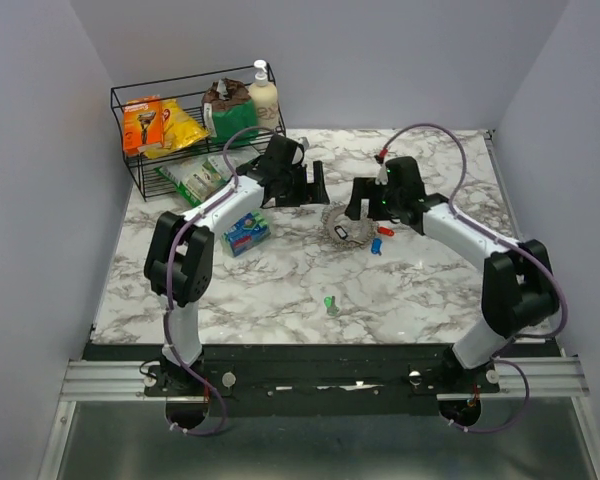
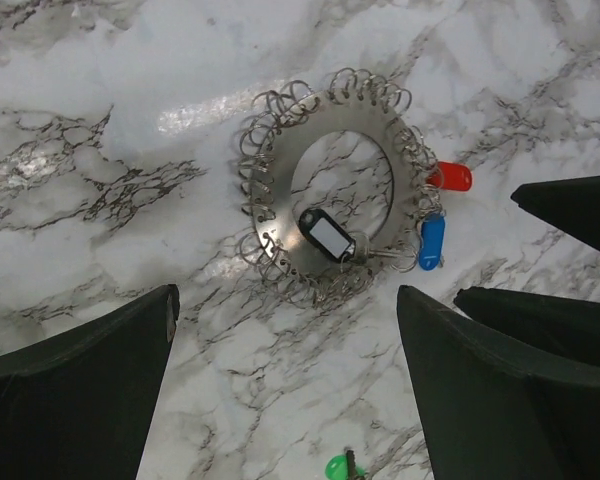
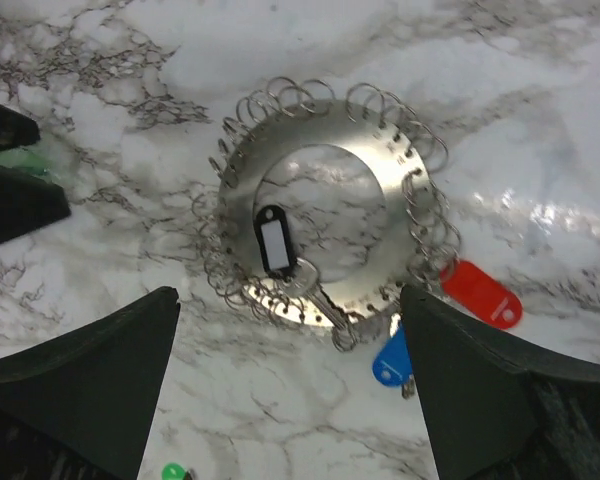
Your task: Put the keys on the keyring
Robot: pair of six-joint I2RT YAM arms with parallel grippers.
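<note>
Keys (image 2: 432,243) lie beside keyring (image 2: 274,196), wire basket (image 1: 185,80) behind.

Legible text: none.
- Orange package (image 1: 142,122), in wire basket (image 1: 126,160): printed front, lettering too small to read.
- Yellow package (image 1: 180,125), same basket: red mark on the front, unreadable.
- Green packs (image 1: 195,178), basket's lower level: print blurred.
- Blue box (image 1: 246,235), on counter (image 1: 430,290): coloured print, unreadable.
- Black key tag (image 2: 327,235), on keyring (image 2: 280,170): white insert, no writing visible in either wrist view.
</note>
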